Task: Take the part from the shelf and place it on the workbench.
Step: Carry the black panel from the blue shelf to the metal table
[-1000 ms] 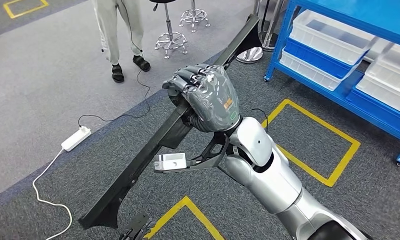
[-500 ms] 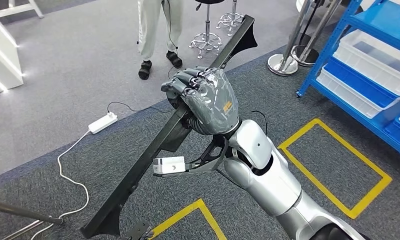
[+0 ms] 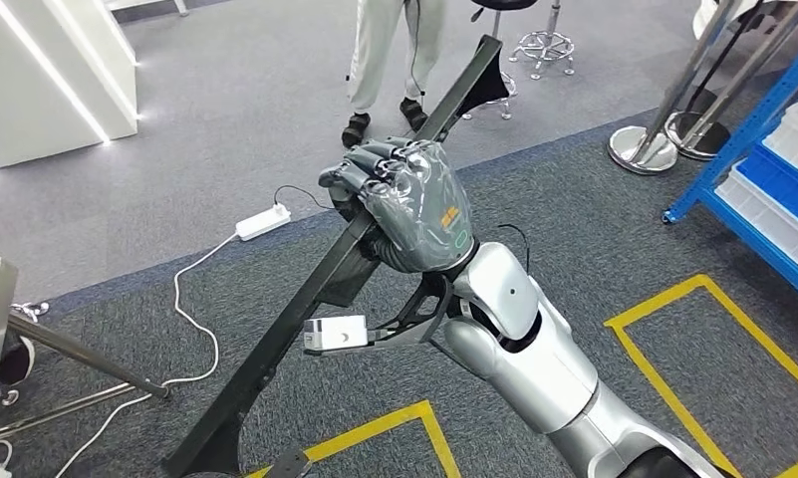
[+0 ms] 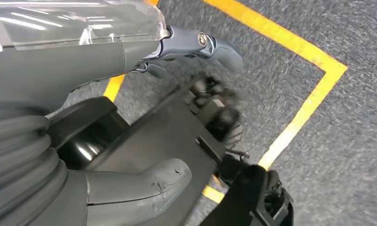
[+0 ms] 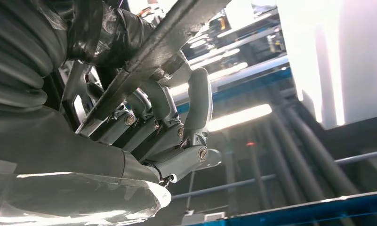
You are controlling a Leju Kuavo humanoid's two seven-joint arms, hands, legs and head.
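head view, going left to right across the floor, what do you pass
white counter → metal stand leg → white power strip → long black part held by the right hand → chrome post base → blue shelf

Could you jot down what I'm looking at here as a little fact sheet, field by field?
Held item: long black part, slanting across the view
Holding hand: right hand, fingers wrapped around the part's middle
Left hand: left hand, beside the part's lower end; grip unclear
Floor: grey carpet with yellow tape
Shelf: blue shelf at the right
Nearby: person standing ahead; white power strip on the floor
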